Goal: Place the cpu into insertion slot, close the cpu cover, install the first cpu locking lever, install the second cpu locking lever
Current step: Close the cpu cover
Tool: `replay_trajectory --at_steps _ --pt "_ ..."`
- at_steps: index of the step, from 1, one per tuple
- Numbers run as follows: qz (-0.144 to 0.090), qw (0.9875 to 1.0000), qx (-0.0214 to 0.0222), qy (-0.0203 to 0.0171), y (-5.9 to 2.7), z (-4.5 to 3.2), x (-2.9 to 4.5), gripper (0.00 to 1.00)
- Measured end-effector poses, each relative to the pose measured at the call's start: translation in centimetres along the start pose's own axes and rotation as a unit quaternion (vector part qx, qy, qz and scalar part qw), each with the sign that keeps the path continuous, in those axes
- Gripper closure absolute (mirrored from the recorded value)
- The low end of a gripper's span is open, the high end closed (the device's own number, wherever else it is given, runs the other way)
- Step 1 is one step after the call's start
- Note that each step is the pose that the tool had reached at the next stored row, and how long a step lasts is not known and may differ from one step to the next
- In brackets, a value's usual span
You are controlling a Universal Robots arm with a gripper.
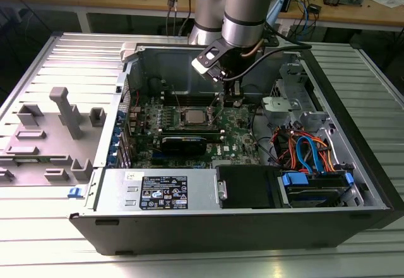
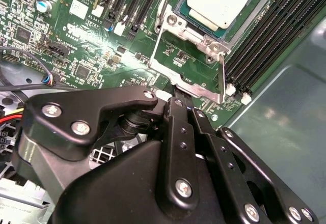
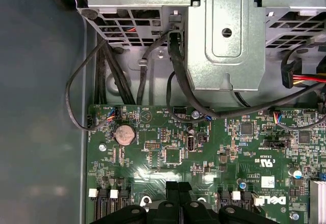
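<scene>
Where the second wrist view shows the cpu [image 2: 219,0] seated, pincer [image 2: 177,95] pressed together, beside the insertion slot [image 2: 204,39]

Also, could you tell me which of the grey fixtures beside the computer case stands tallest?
The T-topped post; the grey blocks around it are all low.

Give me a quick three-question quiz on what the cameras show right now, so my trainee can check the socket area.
1. True or false: the chip sits in the socket on the green board.
2. The gripper is nearest to: A the socket; B the blue cables; C the grey tray outside the case.
3. In the first wrist view, what round silver part lies on the board?
Key: 1 true; 2 A; 3 the coin battery.
</scene>
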State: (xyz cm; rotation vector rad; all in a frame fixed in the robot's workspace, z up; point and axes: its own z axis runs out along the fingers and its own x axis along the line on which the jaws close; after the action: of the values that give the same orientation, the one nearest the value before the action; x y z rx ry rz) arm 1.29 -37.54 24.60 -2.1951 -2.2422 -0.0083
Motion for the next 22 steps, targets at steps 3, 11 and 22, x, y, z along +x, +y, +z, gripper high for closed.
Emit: replay_trajectory --at_steps 3,11,22 --pt "0.000 1.0000 0.0000 0.0000 -1.17 0.00 0.02 0.89" --pt "0.000 1.0000 0.0000 0.0000 -1.48 0.00 0.03 0.89" --pt "0.000 1.0000 0.0000 0.0000 -1.70 0.00 0.04 0.89"
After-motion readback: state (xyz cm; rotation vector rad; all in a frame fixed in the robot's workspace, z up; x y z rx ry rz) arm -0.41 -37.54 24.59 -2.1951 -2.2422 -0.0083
